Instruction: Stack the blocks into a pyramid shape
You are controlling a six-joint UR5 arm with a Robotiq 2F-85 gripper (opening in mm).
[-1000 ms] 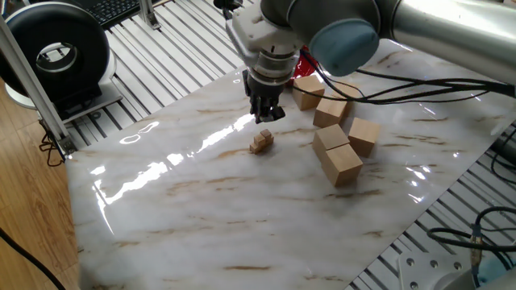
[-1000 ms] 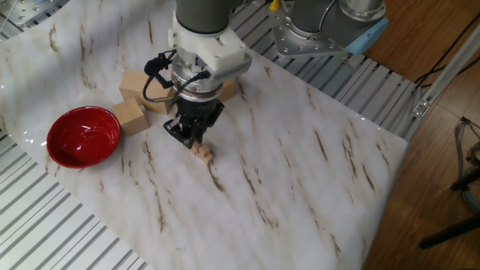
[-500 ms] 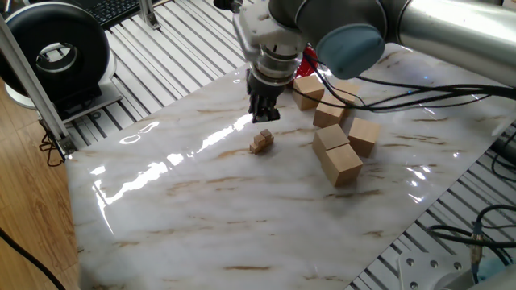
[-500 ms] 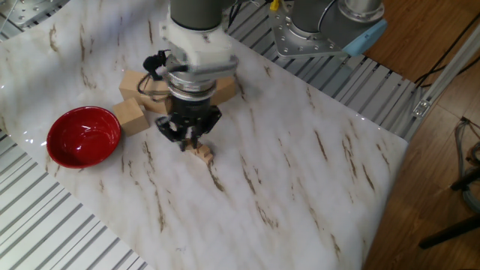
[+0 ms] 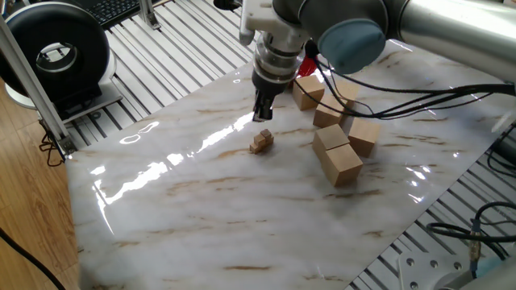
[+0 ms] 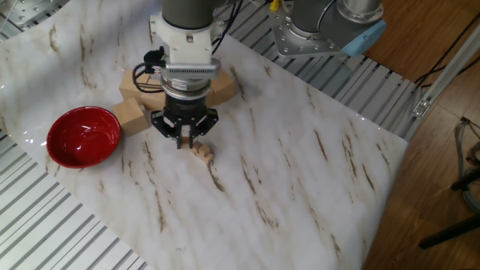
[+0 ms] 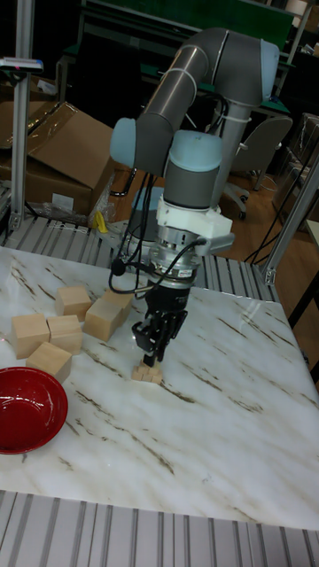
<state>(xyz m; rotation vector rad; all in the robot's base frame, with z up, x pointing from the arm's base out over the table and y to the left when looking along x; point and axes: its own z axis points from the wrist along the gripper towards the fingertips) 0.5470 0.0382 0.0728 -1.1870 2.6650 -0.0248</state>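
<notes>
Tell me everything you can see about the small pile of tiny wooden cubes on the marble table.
The small pile is made of tiny light-tan wooden cubes, far smaller than the large wooden blocks nearby. It looks stepped, with at least one cube resting on others; the exact count is too small to tell. It sits on the white marble table, apart from the large blocks and the red bowl. The gripper hangs just above it; they do not touch.
</notes>
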